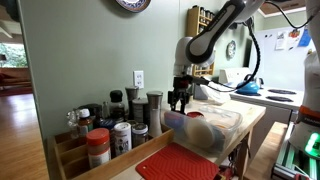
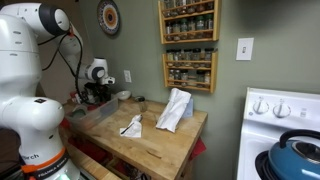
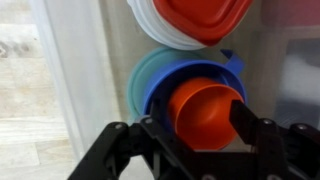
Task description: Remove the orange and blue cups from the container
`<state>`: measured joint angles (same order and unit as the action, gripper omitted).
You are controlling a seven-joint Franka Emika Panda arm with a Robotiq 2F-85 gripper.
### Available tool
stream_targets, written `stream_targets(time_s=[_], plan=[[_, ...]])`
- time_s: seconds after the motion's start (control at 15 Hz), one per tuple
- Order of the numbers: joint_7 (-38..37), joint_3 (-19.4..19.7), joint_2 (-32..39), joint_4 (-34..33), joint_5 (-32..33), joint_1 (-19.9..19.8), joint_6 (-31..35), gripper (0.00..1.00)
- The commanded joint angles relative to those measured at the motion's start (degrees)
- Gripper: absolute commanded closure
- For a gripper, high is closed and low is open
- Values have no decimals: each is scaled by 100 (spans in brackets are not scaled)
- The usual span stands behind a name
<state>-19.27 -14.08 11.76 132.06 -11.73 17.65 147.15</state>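
Observation:
In the wrist view an orange cup (image 3: 205,112) sits nested inside a blue cup (image 3: 158,95), which sits in a teal cup (image 3: 140,75). They lie in a clear plastic container (image 1: 222,128) on the wooden counter. My gripper (image 3: 198,135) is open and just above the stack. One finger is on each side of the orange cup, and the right finger overlaps its rim. In both exterior views the gripper (image 1: 180,98) (image 2: 95,93) hangs over one end of the container (image 2: 100,112).
A red lid on stacked white dishes (image 3: 195,15) lies in the container beyond the cups. Spice jars (image 1: 115,128) and a red mat (image 1: 180,165) stand close by. White cloths (image 2: 175,108) lie on the counter. A wall spice rack (image 2: 188,45) and a blue kettle (image 2: 296,155) stand beyond.

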Motion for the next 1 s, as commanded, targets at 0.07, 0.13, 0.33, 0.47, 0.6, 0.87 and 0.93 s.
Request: stream_targets(time_s=[0.07, 0.13, 0.33, 0.47, 0.6, 0.87, 0.93], plan=[[-306, 42, -29, 143, 57, 19, 57, 54], [-295, 36, -29, 134, 48, 17, 75, 57], [-325, 38, -65, 132, 68, 20, 34, 83], [-296, 34, -47, 105, 55, 9, -18, 97], [-235, 22, -20, 69, 20, -8, -50, 100], [-85, -12, -274, 207, -72, -55, -22, 99], [-90, -13, -423, 278, -67, -59, -64, 99]])
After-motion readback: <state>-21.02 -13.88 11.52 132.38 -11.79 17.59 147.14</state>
